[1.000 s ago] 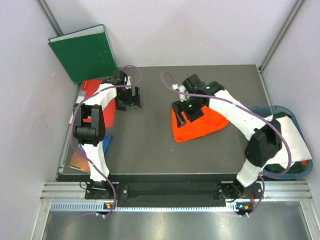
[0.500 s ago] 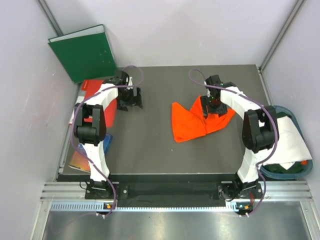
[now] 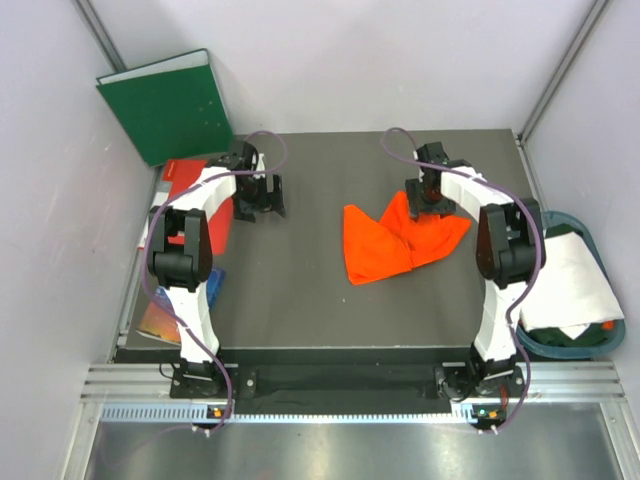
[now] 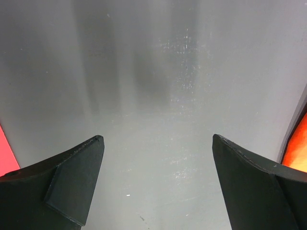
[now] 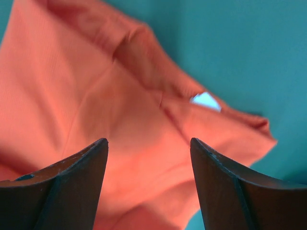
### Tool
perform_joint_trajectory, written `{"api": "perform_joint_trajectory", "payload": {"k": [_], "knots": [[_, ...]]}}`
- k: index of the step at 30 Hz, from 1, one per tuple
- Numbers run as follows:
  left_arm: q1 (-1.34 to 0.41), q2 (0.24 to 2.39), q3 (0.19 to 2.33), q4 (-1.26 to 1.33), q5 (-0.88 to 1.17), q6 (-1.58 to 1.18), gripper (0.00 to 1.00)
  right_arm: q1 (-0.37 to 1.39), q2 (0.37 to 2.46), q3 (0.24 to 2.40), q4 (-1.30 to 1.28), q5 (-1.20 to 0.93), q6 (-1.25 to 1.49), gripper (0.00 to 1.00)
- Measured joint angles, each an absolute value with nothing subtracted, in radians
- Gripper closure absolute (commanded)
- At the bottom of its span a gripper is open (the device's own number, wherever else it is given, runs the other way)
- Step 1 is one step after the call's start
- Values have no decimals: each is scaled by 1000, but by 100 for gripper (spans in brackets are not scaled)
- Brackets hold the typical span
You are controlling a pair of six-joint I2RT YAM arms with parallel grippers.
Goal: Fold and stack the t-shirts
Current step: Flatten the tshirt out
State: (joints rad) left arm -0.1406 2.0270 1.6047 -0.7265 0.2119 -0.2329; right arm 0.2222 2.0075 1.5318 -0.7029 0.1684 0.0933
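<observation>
a dark grey table point(image 3: 300, 290) stood inside a booth of pale walls, with two white-and-black arms bolted at its near edge. the right gripper point(image 5: 147, 141) had its two black fingers spread apart with nothing pinched between them. through the gap, the orange t-shirt point(image 5: 96, 96) filled most of the wrist view. it was rumpled, with a raised fold running across it and a small white label point(image 5: 206, 99) showing near one edge. seen from above, that gripper hung at the far edge of the shirt, which lay crumpled in a rough triangle on the right half of the table. whether the fingertips touched the cloth could not be told.

further right, off the table's side, a blue-green basket point(image 3: 600, 335) held the white t-shirt point(image 3: 575, 285), which draped over its rim.

the left gripper point(image 4: 157, 138) was on the left half of the table, well apart from the orange shirt. its fingers were spread wide over bare grey surface and held nothing. just beside it, a red folder point(image 3: 188, 172) lay flat at the table's left edge, partly hidden under the left arm. beyond the folder, a green binder point(image 3: 165, 105) leaned in the far left corner. a flat colourful item point(image 3: 160, 320) stuck out at the near left edge of the table, below that arm.
</observation>
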Motion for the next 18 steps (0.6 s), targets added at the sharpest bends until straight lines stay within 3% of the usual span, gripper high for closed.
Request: {"api": "perform_joint_trajectory", "payload": {"k": [5,6,9,11,14,15,18], "knots": [[-141,2027,1606,-727,211,-232,1,197,2059,1557,-662,155,88,38],[-141,2027,1606,-727,211,-232,1,192,2069,1561,-660,149,87,49],[-141,2027,1607,-727,209,-231,1,180,2086,1575,-653,109,81,65],[-141,2027,1607,-727,207,-230,1,177,2090,1579,-648,76,79,67],[-141,2027,1608,-727,200,-229,1,176,2090,1579,-646,37,73,82],[-141,2027,1609,-728,200,-229,1,176,2090,1579,-646,25,70,92],[-141,2027,1616,-730,193,-229,1,175,2087,1579,-651,-2,65,100]]}}
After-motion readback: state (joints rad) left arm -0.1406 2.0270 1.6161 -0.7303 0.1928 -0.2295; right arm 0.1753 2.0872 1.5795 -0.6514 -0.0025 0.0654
